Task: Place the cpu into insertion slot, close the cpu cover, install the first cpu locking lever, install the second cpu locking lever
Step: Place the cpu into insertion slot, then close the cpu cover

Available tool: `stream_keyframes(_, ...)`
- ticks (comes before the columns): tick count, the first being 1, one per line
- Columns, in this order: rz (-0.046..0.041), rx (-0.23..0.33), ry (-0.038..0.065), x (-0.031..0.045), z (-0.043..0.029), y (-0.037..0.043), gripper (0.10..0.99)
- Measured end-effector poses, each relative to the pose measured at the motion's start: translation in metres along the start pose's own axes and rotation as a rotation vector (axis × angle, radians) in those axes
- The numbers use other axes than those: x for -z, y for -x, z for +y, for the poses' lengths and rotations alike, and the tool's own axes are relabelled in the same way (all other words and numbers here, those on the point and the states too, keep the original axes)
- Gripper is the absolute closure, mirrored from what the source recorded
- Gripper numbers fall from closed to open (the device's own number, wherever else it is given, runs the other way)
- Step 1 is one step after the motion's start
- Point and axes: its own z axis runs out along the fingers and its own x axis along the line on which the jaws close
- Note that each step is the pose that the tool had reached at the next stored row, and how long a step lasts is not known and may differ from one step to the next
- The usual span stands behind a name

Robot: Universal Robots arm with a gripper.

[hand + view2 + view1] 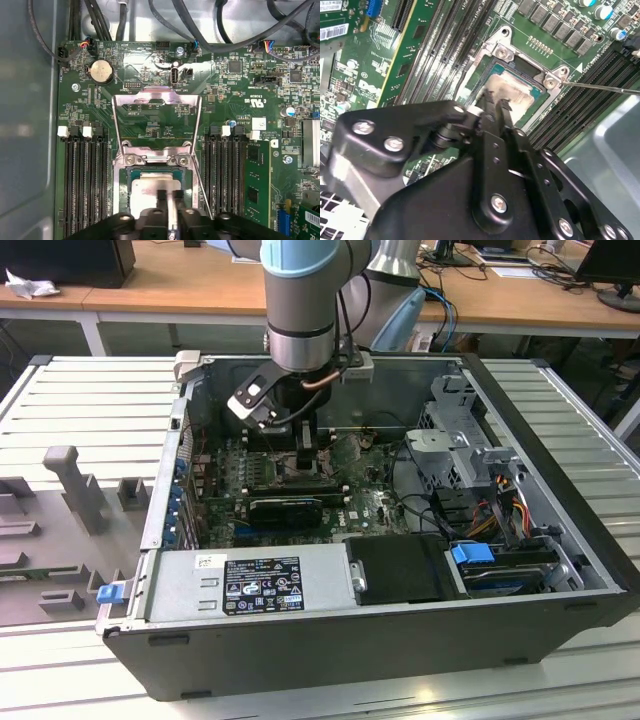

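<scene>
Inside the open computer case (pixel 350 640), hand (pixel 170 196) fingers slightly apart, tips on the cpu (pixel 150 186) in the insertion slot (pixel 122 186), cpu cover (pixel 157 98) flipped open.

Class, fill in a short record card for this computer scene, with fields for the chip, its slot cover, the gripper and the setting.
chip: cpu sitting in the insertion slot
cover: cpu cover swung open, green board visible through its window
gripper: gripper right above the cpu, contact unclear
neighbours: memory slots on both sides of the slot
setting: open computer case on a ribbed table
</scene>
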Motion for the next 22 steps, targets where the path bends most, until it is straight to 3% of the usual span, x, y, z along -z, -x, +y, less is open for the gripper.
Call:
stream_keyframes(2,-0.0003,0.0,0.0,0.0005,0.0,0.0003,0.98)
stream_keyframes(15,0.0001,0.0,0.0,0.008,0.0005,0.0004,0.98)
stream_keyframes(18,-0.0002,0.0,0.0,0.0078,0.0065,0.0005,0.98)
stream_keyframes(22,-0.0003,-0.001,0.0,0.0103,0.0067,0.0005,0.98)
